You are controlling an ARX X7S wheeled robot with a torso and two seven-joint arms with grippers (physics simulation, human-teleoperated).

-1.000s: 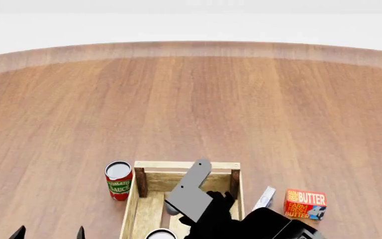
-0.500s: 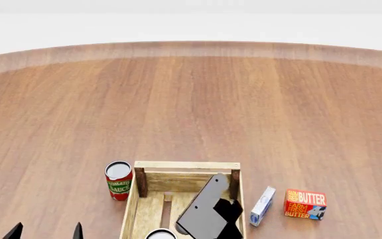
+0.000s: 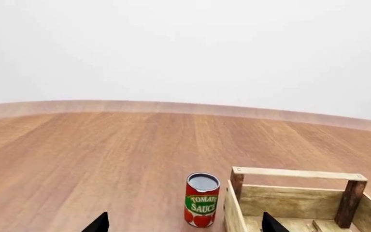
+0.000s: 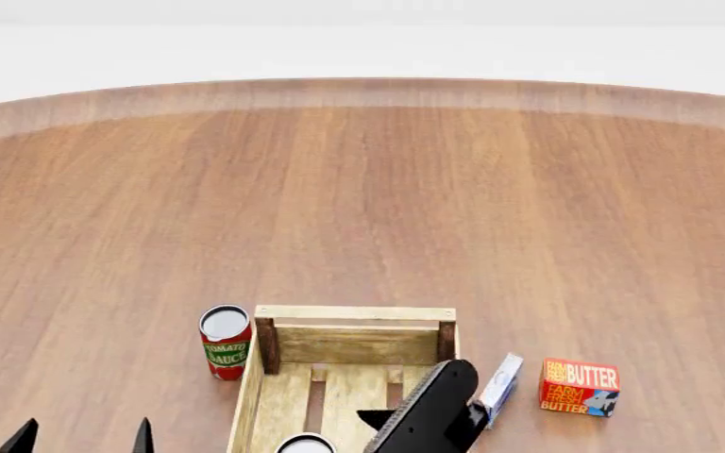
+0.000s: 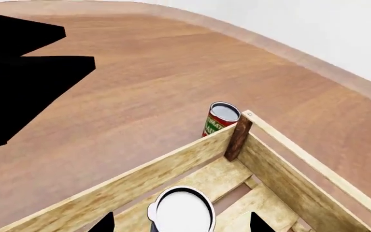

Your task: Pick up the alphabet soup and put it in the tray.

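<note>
The alphabet soup (image 5: 181, 209) stands upright on the slatted floor of the tray (image 5: 134, 179), and only its silver-white top (image 4: 305, 444) shows. My right gripper (image 5: 181, 223) is open above it, a dark fingertip on each side with a gap to the can. The right arm (image 4: 432, 415) lies over the tray's right half in the head view. My left gripper (image 3: 184, 224) is open and empty, low over the table left of the tray (image 4: 352, 312); its fingertips (image 4: 143, 434) show at the head view's lower edge.
A red tomato sauce can (image 4: 226, 342) stands just outside the tray's far left corner. A small white and blue carton (image 4: 501, 377) and an orange butter box (image 4: 580, 387) sit right of the tray. Wooden tabletop (image 4: 362, 208) stretches beyond.
My right arm has drawn back toward the near edge of the tray, uncovering the far end of the tray. The can stays in the tray. The left gripper barely moved.
</note>
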